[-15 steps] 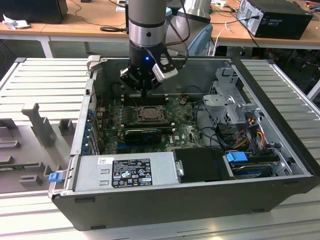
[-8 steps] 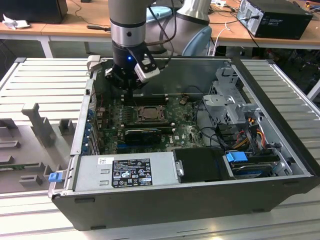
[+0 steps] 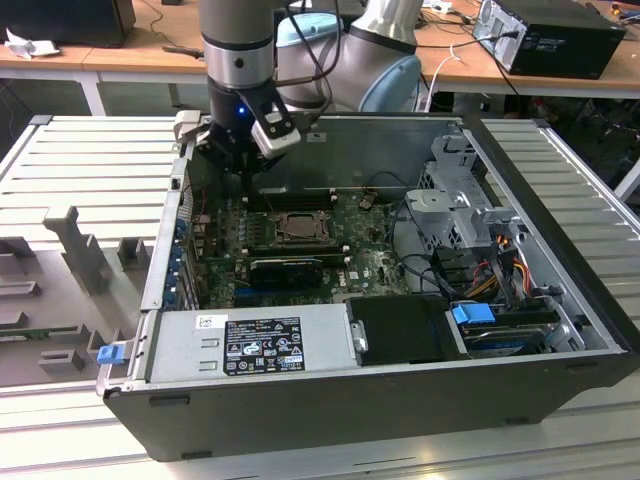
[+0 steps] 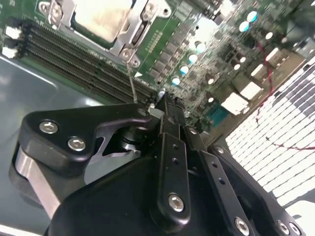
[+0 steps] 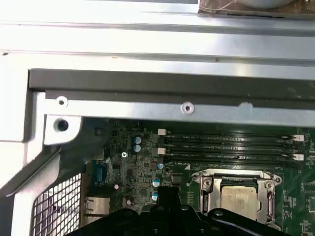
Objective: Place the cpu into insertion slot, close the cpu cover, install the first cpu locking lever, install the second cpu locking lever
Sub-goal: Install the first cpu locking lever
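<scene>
A ribbed grey metal counter (image 3: pixel 90 150) carries an open computer case (image 3: pixel 560 320) lying on its side, with wooden counters (image 3: pixel 150 50) behind it. In the exterior view the arm reaches down into the case's far corner on the exterior view's left. The hand (image 3: pixel 240 178) is low over the motherboard, just beyond the insertion slot (image 3: pixel 300 228). A grey power-supply box (image 3: pixel 250 345) lies along the near side of the case.

In the second wrist view the hand (image 4: pixel 165 104) has its fingers drawn together with nothing seen between them. A thin locking lever (image 4: pixel 131 81) runs from the socket's corner up to the fingertips; whether it touches them I cannot tell. The cpu (image 4: pixel 101 19) sits in the socket with the cpu cover (image 4: pixel 141 29) folded down around it, beside the memory slots (image 4: pixel 74 61).

In the first wrist view the hand (image 5: pixel 170 196) is near the cpu (image 5: pixel 239 199), which is framed by the cpu cover (image 5: pixel 231 175). The memory slots (image 5: pixel 231 147) lie between the socket and the case wall (image 5: pixel 172 88).
</scene>
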`<state>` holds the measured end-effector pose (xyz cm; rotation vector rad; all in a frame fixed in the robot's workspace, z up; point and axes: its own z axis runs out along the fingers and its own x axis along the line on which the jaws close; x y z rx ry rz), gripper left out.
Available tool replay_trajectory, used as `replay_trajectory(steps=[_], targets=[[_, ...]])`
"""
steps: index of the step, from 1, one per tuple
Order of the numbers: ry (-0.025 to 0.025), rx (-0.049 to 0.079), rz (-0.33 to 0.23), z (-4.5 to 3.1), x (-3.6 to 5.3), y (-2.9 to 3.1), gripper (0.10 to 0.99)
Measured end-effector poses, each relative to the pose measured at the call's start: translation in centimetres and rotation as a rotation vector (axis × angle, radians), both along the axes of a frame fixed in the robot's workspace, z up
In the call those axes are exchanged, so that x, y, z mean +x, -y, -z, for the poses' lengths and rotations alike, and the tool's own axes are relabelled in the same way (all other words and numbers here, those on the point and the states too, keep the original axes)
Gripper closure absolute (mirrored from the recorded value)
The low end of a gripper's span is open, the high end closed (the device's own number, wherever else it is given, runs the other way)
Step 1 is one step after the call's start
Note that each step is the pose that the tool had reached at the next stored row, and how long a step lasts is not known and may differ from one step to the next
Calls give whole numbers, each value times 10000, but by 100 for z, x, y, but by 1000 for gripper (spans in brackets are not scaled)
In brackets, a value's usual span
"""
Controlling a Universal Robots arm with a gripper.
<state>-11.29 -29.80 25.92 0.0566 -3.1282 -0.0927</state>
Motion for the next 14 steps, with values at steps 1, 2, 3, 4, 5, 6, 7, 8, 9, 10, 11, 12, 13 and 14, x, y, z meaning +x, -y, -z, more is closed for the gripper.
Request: replay_trajectory(steps=[1,2,3,4,5,6,7,8,9,10,11,12,13,14], targets=[[-1,-16,0,2,2,-19,980],[0,-36,1,5,11,-38,980],[-1,-47,-1,6,26,-48,980],[0,-61,0,8,52,-57,980],[-1,-66,0,10,76,-60,980],[0,-67,0,11,98,-59,980],[0,-70,2,11,130,-59,980],[1,-70,3,12,158,-60,980],[0,-70,2,11,178,-59,980],[0,-70,1,11,198,-59,980],[0,-70,0,12,221,-59,980],[0,-70,1,12,236,-59,980],[0,-70,2,12,253,-59,980],[0,-71,2,12,265,-59,980]])
